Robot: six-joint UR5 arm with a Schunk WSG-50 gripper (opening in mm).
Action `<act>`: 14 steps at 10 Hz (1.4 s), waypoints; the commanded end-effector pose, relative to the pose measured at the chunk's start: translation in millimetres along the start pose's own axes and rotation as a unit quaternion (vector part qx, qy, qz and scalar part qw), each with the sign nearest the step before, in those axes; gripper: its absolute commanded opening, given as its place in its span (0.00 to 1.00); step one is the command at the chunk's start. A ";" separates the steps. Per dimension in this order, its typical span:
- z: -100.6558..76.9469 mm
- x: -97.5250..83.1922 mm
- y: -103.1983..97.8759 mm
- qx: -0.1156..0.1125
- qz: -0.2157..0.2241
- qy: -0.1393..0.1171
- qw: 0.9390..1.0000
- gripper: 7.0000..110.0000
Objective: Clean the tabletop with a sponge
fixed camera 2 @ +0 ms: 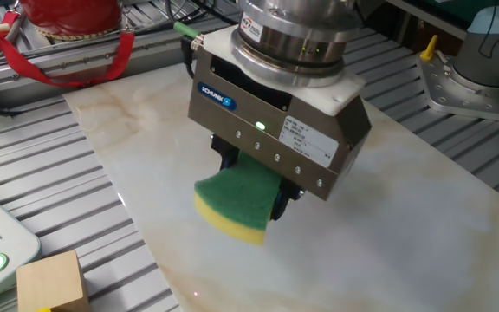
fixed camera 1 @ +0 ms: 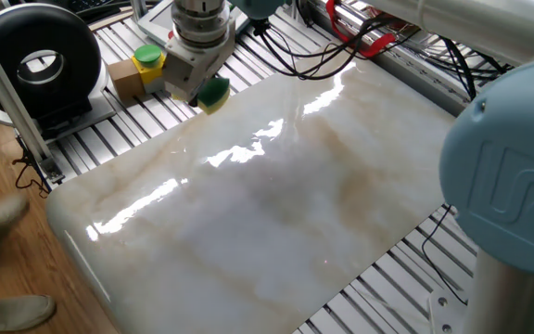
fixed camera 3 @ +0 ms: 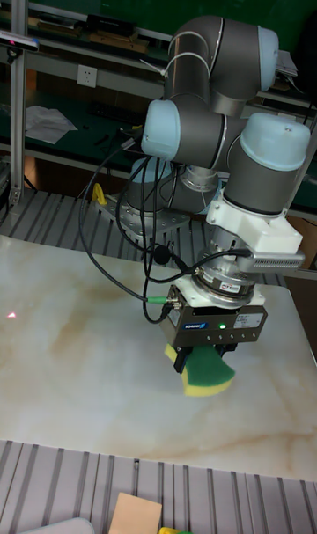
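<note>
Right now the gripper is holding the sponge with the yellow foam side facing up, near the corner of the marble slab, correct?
Not quite: the sponge has its green scouring layer up and the yellow foam underneath, as the other fixed view shows. The gripper does hold it near the slab's corner.

Tabletop [fixed camera 1: 276, 213] lay bare across its middle and near end; open room for passage there. Gripper [fixed camera 2: 251, 186], closed on the sponge [fixed camera 2: 236, 199], hung tilted over the far corner of the slab. Just off that corner: wooden block [fixed camera 1: 126, 78] with yellow-green button [fixed camera 1: 148, 57]. Black ring-shaped device [fixed camera 1: 37, 63] stood further left. Cables [fixed camera 1: 313, 57] crowded the far edge.
</note>
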State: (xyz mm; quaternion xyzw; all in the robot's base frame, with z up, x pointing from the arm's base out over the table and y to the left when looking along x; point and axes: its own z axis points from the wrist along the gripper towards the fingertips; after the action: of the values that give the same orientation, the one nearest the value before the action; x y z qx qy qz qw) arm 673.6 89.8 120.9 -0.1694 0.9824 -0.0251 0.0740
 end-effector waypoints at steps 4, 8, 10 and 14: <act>10.4 -8.5 8.3 -0.011 0.004 0.029 1.000 0.00; -0.9 -24.0 27.5 -0.043 0.017 -0.018 0.999 0.00; -13.2 -19.1 42.7 -0.077 0.052 -0.031 0.995 0.00; -24.9 -19.3 62.9 -0.119 0.088 -0.048 0.988 0.00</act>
State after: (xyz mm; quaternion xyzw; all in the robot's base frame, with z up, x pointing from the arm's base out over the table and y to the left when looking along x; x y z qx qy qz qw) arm 669.3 139.4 133.3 -0.1166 0.9870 0.0657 0.0893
